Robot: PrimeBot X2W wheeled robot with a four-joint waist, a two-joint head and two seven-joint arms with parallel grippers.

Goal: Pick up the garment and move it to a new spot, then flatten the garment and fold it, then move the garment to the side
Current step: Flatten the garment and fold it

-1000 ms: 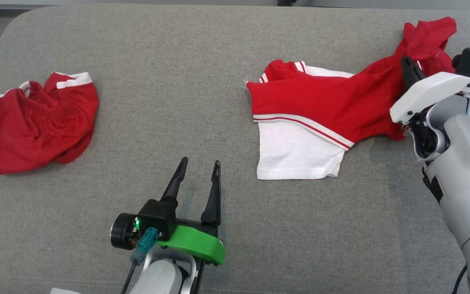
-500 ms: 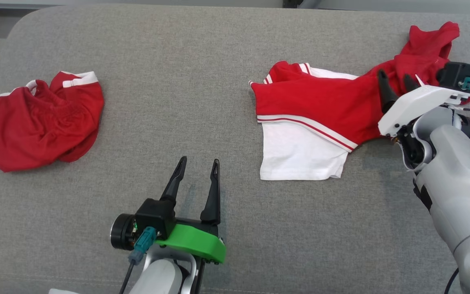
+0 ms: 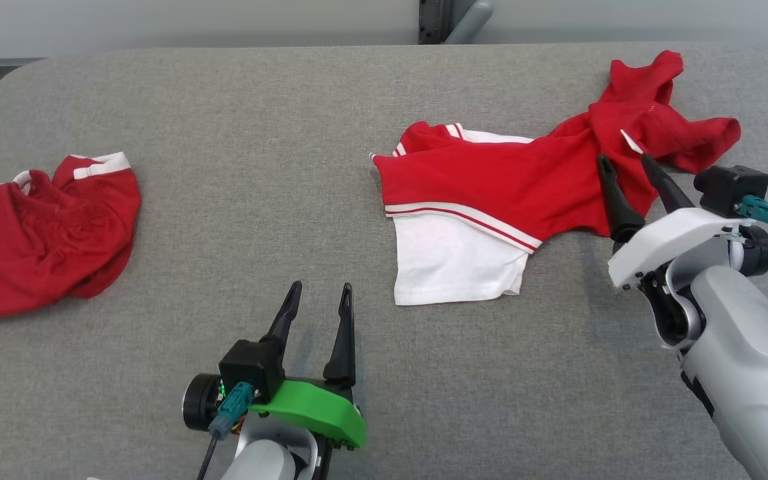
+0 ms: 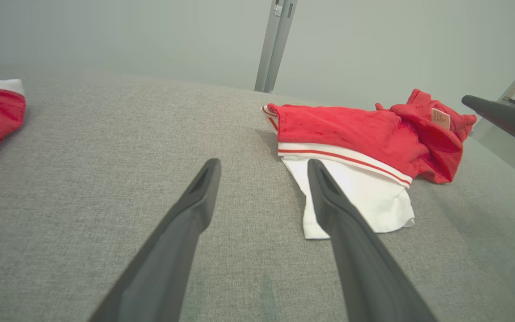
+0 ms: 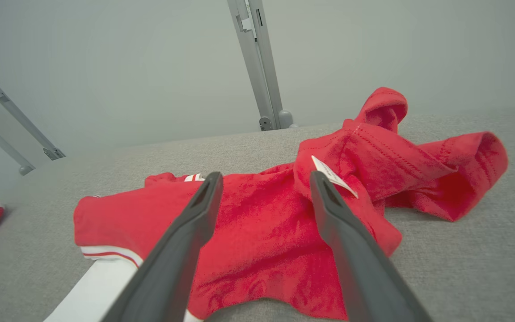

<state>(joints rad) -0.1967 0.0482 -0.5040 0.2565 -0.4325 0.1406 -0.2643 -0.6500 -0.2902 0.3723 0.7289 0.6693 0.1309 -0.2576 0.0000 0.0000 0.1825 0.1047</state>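
We look down on a grey fabric tabletop (image 3: 257, 167). The red and white garment (image 3: 491, 180) lies crumpled on its right half, with the white panel nearest us and the red part bunched toward the far right edge. A small white label (image 3: 631, 141) shows on that bunch. Our right hand (image 3: 623, 159) is over the red part, its two dark fingers spread apart and gripping nothing. Our left hand (image 3: 321, 287) sits low in the middle over bare tabletop, fingers also spread and empty, apart from the garment. A red heap of cloth (image 3: 37, 240) with white trim lies at the far left.
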